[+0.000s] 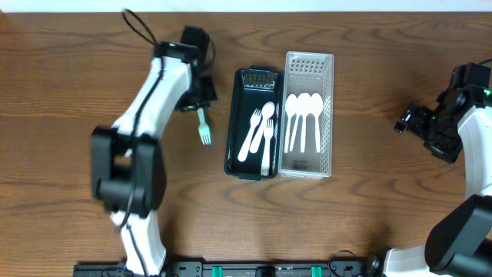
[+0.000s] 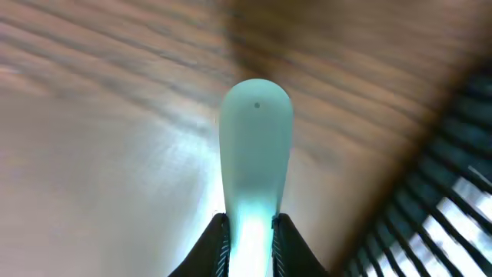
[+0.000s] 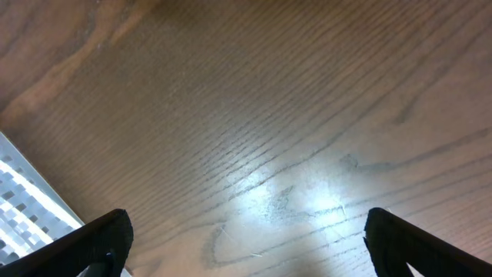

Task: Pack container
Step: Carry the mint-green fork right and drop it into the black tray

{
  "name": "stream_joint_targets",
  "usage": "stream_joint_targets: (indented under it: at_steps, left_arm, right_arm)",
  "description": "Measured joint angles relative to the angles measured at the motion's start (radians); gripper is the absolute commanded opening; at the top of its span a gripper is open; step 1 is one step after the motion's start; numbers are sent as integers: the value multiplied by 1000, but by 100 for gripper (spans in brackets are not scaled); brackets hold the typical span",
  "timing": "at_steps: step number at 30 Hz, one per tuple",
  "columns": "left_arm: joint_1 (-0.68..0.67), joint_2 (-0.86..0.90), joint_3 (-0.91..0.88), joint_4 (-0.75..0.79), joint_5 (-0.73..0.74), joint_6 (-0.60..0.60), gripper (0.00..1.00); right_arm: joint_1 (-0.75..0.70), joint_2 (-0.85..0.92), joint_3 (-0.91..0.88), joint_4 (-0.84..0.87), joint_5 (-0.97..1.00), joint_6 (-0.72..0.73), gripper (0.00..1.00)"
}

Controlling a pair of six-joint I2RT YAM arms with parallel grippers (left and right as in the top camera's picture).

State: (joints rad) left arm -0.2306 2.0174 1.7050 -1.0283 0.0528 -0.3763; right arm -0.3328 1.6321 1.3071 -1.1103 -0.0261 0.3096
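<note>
Left wrist view: the two dark fingers (image 2: 221,240) are pinched nearly together on the pale green fork (image 2: 256,146), whose rounded handle end stands up between them. The left gripper (image 2: 250,235) therefore has the fork by its handle. In the overhead view the same fork (image 1: 204,129) hangs tines-down below the left gripper (image 1: 201,98), over bare wood just left of the dark tray (image 1: 231,150). Whether it is clear of the table I cannot tell.

That tray holds white cutlery (image 1: 260,131), and the white perforated basket (image 1: 330,115) touching its right side holds four white spoons (image 1: 304,117). The right gripper (image 1: 411,119) sits well apart at the far right. In its wrist view, its fingers (image 3: 96,240) are spread wide and hold nothing.

The step looks like carrying the fork to a container. Next it likely needs moving right over the tray's rim, lining up lengthwise with the cutlery, then releasing
</note>
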Motion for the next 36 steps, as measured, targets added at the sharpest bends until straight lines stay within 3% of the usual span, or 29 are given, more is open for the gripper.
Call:
stream_joint_targets:
  at_steps: [5, 10, 12, 16, 18, 21, 22, 25, 29, 30, 36]
  left_arm:
    - [-80, -224, 1, -76, 0, 87, 6]
    - [-208, -269, 4, -76, 1, 119, 7]
    - [-253, -243, 4, -54, 1, 123, 17]
    - [-304, -173, 4, 2, 3, 142, 51]
    - [-307, -138, 4, 19, 4, 144, 57]
    - [-297, -110, 3, 22, 3, 141, 58]
    - [-292, -108, 3, 22, 3, 142, 58]
    - [-273, -115, 3, 20, 3, 142, 58]
    - [-245, -146, 3, -8, 3, 142, 58]
    - [-238, -158, 3, -15, 3, 142, 58]
    - [-168, -311, 3, -121, -5, 142, 61]
  right_arm:
    - [0, 0, 0, 0, 0, 0, 99]
    - [0, 0, 0, 0, 0, 0, 99]
    - [0, 0, 0, 0, 0, 0, 99]
    - [0, 0, 0, 3, 0, 0, 99]
    - [0, 0, 0, 15, 0, 0, 99]
    - [0, 0, 0, 40, 0, 1, 99]
    - [0, 0, 0, 51, -2, 4, 94]
    - [0, 0, 0, 68, -44, 13, 49]
    - [5, 0, 0, 105, -156, 18, 16]
    - [12, 0, -1, 130, -180, 22, 10]
    - [114, 16, -15, 284, -248, 51, 5]
